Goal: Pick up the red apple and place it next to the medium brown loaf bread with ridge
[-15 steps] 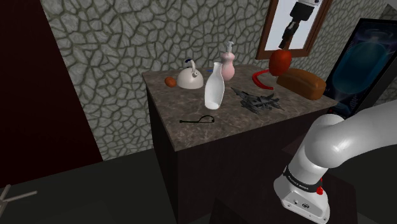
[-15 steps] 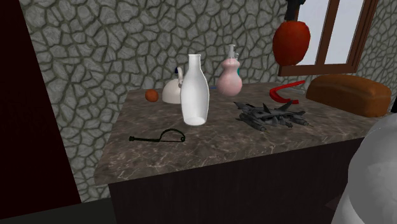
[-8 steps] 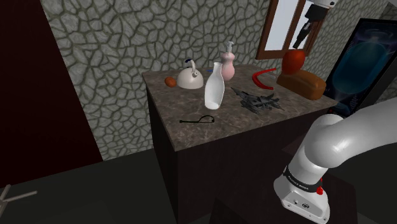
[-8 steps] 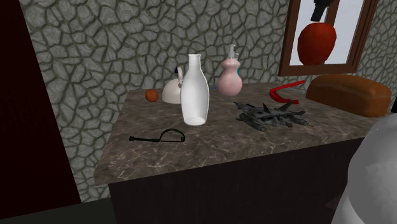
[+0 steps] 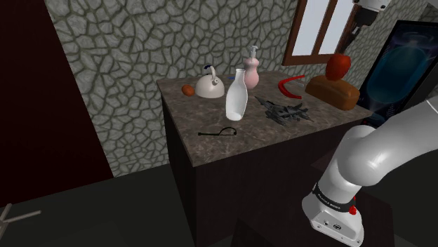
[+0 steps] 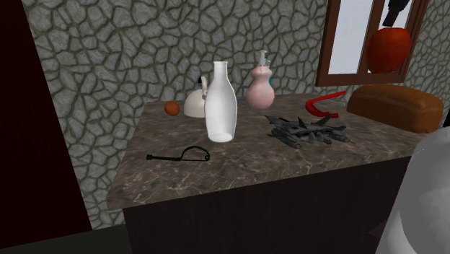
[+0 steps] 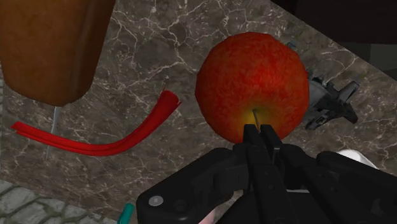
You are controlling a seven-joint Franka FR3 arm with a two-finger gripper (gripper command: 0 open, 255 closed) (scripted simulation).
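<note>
The red apple hangs in the air above the brown loaf, over its far end by the window. My black gripper reaches down to it from above and is shut on the apple's stem end. In the second exterior view the apple hangs above the loaf, with the gripper at its top. In the wrist view the fingers meet at the gripper on the stem of the apple. The loaf lies on the counter below, beside the apple.
On the marbled counter stand a white bottle, a white kettle, a pink dispenser and a small orange fruit. A red curved strip, a dark grey jumble and a black cord lie there too.
My gripper has carried the apple toward the shoulder view's right, from above the red strip to above the loaf. Nothing on the counter has moved.
</note>
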